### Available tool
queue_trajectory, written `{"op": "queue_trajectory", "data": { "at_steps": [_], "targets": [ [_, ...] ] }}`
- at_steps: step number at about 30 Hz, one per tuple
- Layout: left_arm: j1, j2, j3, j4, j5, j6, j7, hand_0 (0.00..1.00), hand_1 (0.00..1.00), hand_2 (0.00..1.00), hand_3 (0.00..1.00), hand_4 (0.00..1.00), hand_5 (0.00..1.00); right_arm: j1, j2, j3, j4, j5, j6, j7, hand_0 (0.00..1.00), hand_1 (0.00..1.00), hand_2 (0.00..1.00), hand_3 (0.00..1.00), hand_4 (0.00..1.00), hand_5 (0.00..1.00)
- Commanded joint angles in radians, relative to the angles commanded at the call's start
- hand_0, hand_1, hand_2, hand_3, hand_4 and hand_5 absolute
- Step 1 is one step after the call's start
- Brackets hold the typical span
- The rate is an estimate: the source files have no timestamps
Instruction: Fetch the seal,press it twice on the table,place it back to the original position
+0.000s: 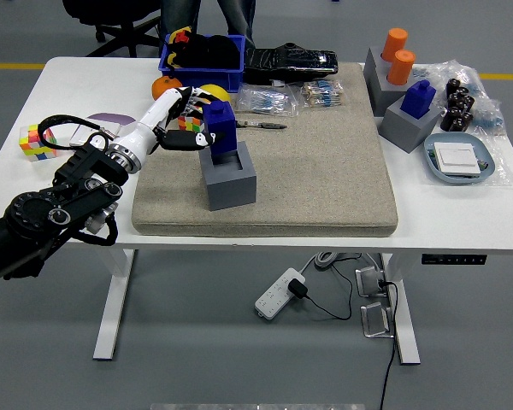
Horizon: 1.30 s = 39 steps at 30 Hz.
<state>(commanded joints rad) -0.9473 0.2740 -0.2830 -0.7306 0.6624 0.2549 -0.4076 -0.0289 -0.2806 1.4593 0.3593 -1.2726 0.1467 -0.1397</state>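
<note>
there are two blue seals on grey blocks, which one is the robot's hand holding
The blue seal above the grey block on the beige mat's left side, gripped by the left hand. The other blue seal sits untouched in its block at the table's right.

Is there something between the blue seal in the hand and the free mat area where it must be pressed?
Nothing visible. The left hand holds the blue seal above its gray holder; the mat to its right is bare.
</note>
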Motion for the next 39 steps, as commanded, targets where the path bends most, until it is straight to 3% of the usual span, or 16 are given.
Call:
{"op": "queue_trajectory", "data": {
  "at_steps": [5,11,17,31,39],
  "targets": [
    [0.005,0.035,-0.025,0.026,0.002,0.008,-0.011,0.645,0.461,0.428,0.558,0.735,0.002,0.000,0.001,0.000,0.001,0.000,0.000,0.001,0.835,0.731,0.700,0.716,0.749,0.518],
    [0.033,0.049,-0.013,0.094,-0.017,0.014,-0.021,0.645,0.461,0.428,0.558,0.736,0.002,-0.002,0.004,0.001,0.000,0.001,0.000,0.000,0.835,0.732,0.699,0.716,0.749,0.518],
    [0.067,0.042,0.002,0.136,-0.035,0.013,-0.024,0.645,0.462,0.429,0.558,0.735,0.002,-0.001,0.004,0.001,0.001,0.001,0.000,0.000,0.835,0.731,0.700,0.716,0.749,0.518],
    [0.112,-0.010,0.041,0.157,-0.058,0.011,-0.024,0.644,0.461,0.426,0.557,0.734,0.002,0.001,0.007,-0.001,0.002,0.002,0.000,0.000,0.835,0.731,0.700,0.715,0.749,0.517],
    [0.122,-0.023,0.058,0.174,-0.073,0.010,-0.023,0.644,0.461,0.425,0.557,0.734,0.002,-0.001,0.006,-0.005,0.001,0.002,0.001,-0.001,0.834,0.731,0.699,0.715,0.748,0.516]
  ]
}}
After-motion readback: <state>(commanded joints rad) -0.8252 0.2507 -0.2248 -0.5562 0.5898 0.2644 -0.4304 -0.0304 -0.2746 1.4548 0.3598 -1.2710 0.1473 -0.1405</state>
